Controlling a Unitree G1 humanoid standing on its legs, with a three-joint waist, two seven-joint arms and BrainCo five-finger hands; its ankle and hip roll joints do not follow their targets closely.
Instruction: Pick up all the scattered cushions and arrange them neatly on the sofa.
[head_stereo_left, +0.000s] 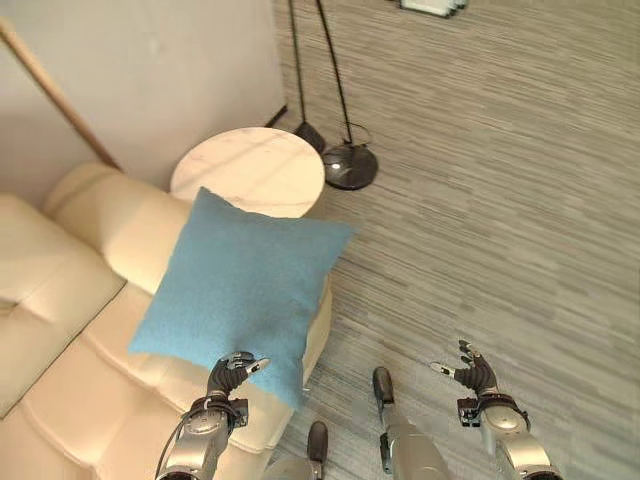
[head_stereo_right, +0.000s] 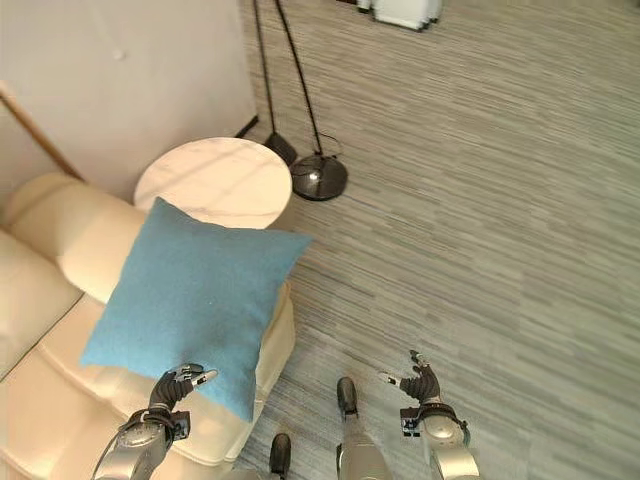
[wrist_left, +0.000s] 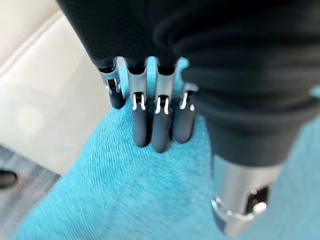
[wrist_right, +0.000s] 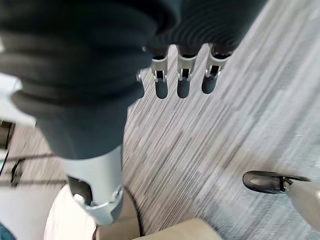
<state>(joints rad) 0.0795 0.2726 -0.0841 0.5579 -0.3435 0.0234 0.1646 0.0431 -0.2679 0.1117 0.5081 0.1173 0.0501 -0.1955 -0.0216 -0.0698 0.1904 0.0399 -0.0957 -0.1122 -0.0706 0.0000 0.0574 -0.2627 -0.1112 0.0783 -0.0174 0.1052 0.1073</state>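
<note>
So the grey striped floor (head_stereo_left: 500, 200) takes up the whole right side and upper right of the frame, with the cream sofa (head_stereo_left: 70, 330) filling the lower left. The blue cushion (head_stereo_left: 240, 290) sits tilted on the sofa's armrest end, about centre-left in the frame, one corner hanging out past the sofa's edge toward the floor. Just behind it, upper centre-left, is a round white tabletop (head_stereo_left: 250, 170), and the cushion's top corner overlaps its near edge. Beside that, further up, a black lamp base (head_stereo_left: 350, 165) stands on the floor with thin poles going up out of frame.

The left hand (head_stereo_left: 232, 372) is at the cushion's bottom edge, fingers (wrist_left: 150, 130) straight and together, angled down over the blue fabric, not clamped. The right hand (head_stereo_left: 470, 372) hangs over bare floor at the lower right, fingers relaxed and apart, holding nothing.
</note>
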